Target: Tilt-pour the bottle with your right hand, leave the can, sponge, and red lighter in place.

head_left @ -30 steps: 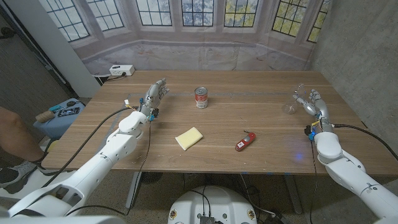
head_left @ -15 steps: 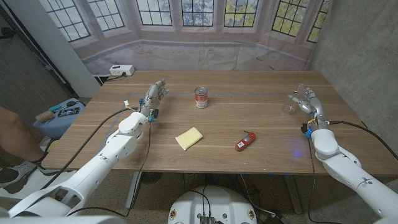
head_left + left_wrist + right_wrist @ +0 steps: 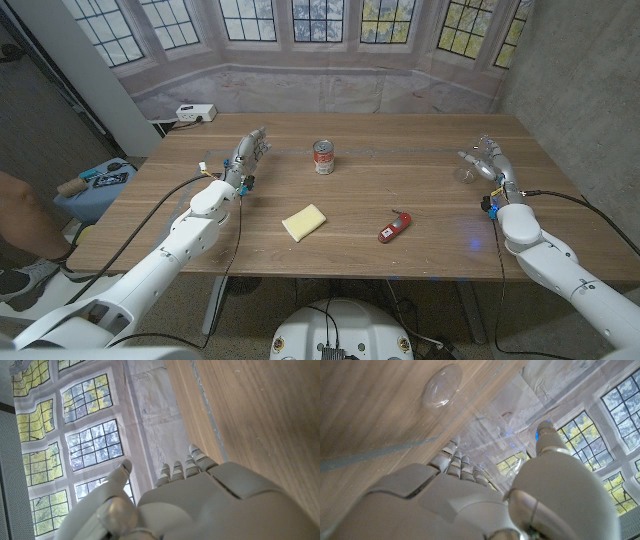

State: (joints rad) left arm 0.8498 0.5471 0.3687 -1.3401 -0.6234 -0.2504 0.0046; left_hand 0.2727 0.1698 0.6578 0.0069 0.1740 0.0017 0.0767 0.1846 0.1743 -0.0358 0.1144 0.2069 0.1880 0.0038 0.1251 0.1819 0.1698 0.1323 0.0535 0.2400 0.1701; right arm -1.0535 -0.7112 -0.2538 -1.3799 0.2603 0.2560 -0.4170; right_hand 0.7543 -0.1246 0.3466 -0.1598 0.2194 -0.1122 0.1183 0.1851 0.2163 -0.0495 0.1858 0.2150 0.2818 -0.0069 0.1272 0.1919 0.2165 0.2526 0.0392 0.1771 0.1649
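A clear plastic bottle [image 3: 467,166] is near the table's right end, standing upright, with my right hand [image 3: 494,160] around it. In the right wrist view the bottle [image 3: 470,415] runs between the fingers [image 3: 456,460] and the thumb, its round base resting on the wood. My left hand [image 3: 250,152] is at the back left of the table, fingers straight and holding nothing; the left wrist view shows the left hand [image 3: 200,495] above bare wood. The can [image 3: 323,157], yellow sponge [image 3: 304,221] and red lighter [image 3: 394,227] lie apart in the middle.
The wooden table [image 3: 400,190] ends close to the right of my right hand. A white power strip [image 3: 196,113] lies beyond the back left corner. A person's leg [image 3: 20,215] shows at the left edge, off the table.
My right hand has turned and shifted slightly left, and the bottle has stayed upright. The left hand, can, sponge and lighter have not moved.
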